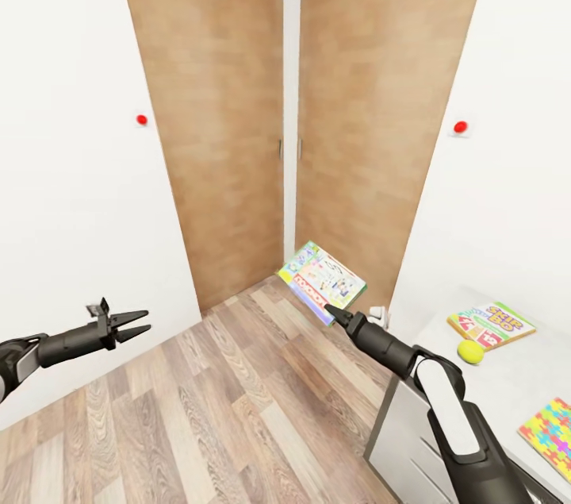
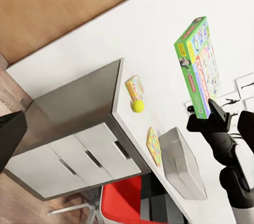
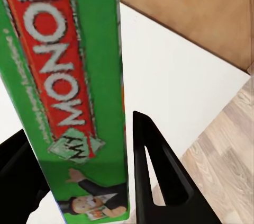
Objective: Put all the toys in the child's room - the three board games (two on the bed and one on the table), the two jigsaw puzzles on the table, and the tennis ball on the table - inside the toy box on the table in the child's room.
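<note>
My right gripper (image 1: 337, 316) is shut on the lower edge of a green-edged board game (image 1: 321, 280) with a white busy cover, held tilted in the air over the floor, left of the table (image 1: 515, 381). In the right wrist view the green box (image 3: 69, 91), lettered MONOPOLY, sits between the dark fingers (image 3: 159, 176). On the table lie the SKIP-BO board game (image 1: 492, 324), the tennis ball (image 1: 470, 351) and a jigsaw puzzle (image 1: 553, 428). The left wrist view shows the grey toy box (image 2: 182, 163) on the table beyond the puzzle (image 2: 153, 146). My left gripper (image 1: 135, 325) is open and empty, low at the left.
Two tall wooden doors (image 1: 230, 115) fill the corner ahead between white walls, each wall bearing a red round button (image 1: 142, 120). Wood-plank floor (image 1: 238, 401) spreads below both arms. White drawer fronts (image 2: 79, 152) face the floor, and a red chair (image 2: 124, 203) stands by the table.
</note>
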